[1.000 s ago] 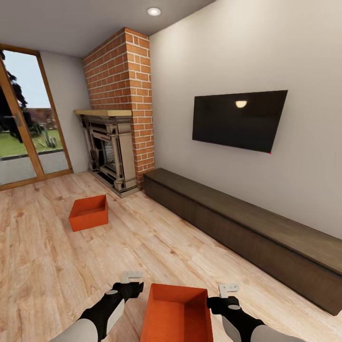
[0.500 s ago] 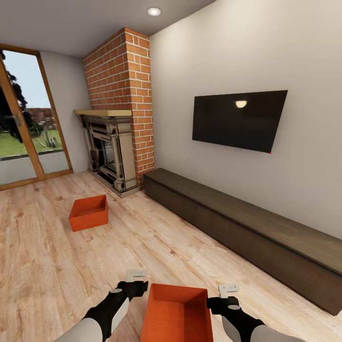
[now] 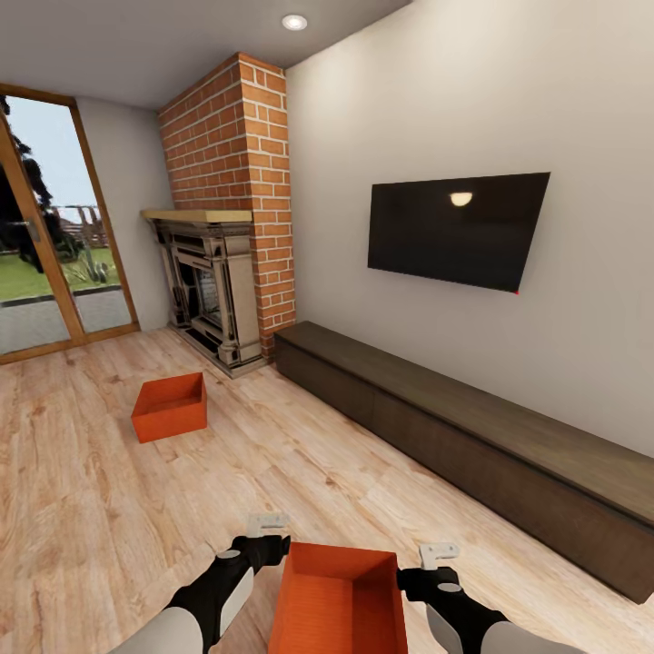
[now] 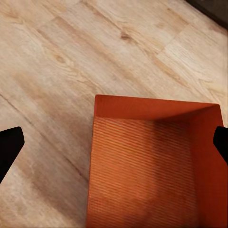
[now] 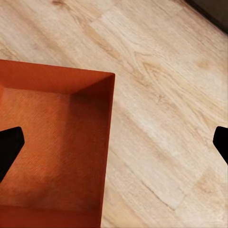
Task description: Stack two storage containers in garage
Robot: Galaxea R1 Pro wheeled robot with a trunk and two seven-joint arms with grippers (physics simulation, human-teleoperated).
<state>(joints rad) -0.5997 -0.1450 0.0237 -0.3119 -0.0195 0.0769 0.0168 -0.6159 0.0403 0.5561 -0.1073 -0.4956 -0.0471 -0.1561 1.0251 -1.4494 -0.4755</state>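
The near bin (image 3: 338,601) sits on the wood floor (image 3: 109,509) of the living room, straight in front of the robot and between its two arms. Its long axis runs away from the robot, so its long walls lie under the grippers. The left gripper (image 3: 263,534) hangs over the bin's left wall, and the right gripper (image 3: 437,559) over its right wall, not touching it as far as the head view shows. In each wrist view one long wall falls between the dark fingertips (image 4: 9,147), with one tip over the ribbed bottom of the bin (image 4: 147,166) and the other over the planks, so both pairs of jaws stand wide apart and hold nothing. Neither arm is clearly nearer. The coming move likely turns on each gripper dropping astride its own wall.

The second bin (image 3: 170,406) lies well apart, further out to the left, near the brick fireplace (image 3: 218,291). A long dark cabinet (image 3: 472,445) runs along the right wall under the black TV (image 3: 457,230).
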